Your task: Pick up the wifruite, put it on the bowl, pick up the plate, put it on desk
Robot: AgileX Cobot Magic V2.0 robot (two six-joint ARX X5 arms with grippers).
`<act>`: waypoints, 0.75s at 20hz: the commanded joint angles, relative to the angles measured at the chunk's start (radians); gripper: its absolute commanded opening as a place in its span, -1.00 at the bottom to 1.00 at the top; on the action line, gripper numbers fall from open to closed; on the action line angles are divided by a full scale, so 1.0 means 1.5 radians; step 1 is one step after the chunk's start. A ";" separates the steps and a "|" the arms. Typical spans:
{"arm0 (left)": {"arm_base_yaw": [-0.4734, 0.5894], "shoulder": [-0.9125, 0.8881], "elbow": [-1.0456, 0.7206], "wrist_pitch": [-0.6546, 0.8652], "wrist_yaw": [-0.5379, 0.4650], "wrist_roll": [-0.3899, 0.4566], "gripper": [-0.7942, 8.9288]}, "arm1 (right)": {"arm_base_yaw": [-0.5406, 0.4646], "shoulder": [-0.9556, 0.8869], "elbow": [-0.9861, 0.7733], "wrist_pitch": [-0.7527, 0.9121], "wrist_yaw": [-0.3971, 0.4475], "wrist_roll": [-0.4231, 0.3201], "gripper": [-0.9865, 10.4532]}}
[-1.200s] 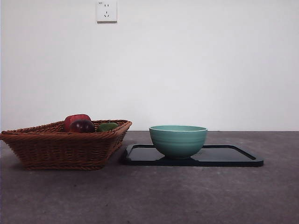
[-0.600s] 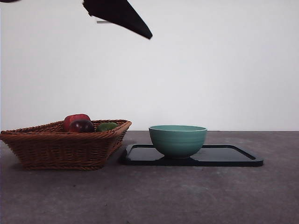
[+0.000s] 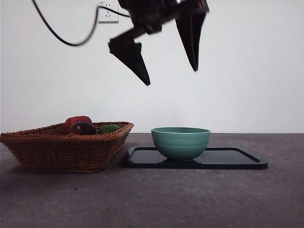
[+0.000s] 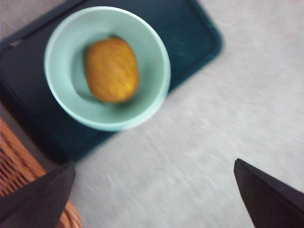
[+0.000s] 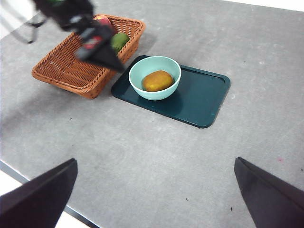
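The flat dark grey matte counter [image 3: 190, 199] is spreading under everything, its faintly mottled surface meeting a plain white wall [image 3: 247, 71] that is carrying a white power socket [image 3: 108, 12] high up. A woven brown wicker basket [image 3: 66, 147] is sitting on the counter just beside a dark teal rectangular tray [image 3: 232, 159], which is lying flat with the deep round mint-green ribbed bowl [image 3: 181, 142] standing on the end nearest the basket. From the front the bowl's wall is hiding its contents; the wrist views are showing the small rounded orange-brown wifruite [image 4: 112, 70] lying inside it. The basket's rim is cutting off a red fruit [image 3: 77, 121], a dark purple fruit [image 3: 83, 128] and a green fruit [image 3: 109, 128], and the left wrist picture is blurring. The left pincer [image 3: 172, 78] is hanging high above the bowl, tips pointing down, jaws spread wide and gripping nothing, a black cable [image 3: 66, 35] looping away from it. The right pincer [image 5: 154, 190] is waiting well above the counter, its jaws also standing wide apart and holding nothing.
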 commanded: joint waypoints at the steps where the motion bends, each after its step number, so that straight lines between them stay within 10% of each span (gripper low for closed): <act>1: 0.002 0.084 0.099 -0.010 -0.005 0.040 0.42 | 0.004 0.002 0.006 -0.002 0.000 0.007 0.13; 15: 0.031 0.277 0.237 0.022 -0.041 0.102 0.42 | 0.004 0.002 0.006 -0.046 -0.002 0.007 0.13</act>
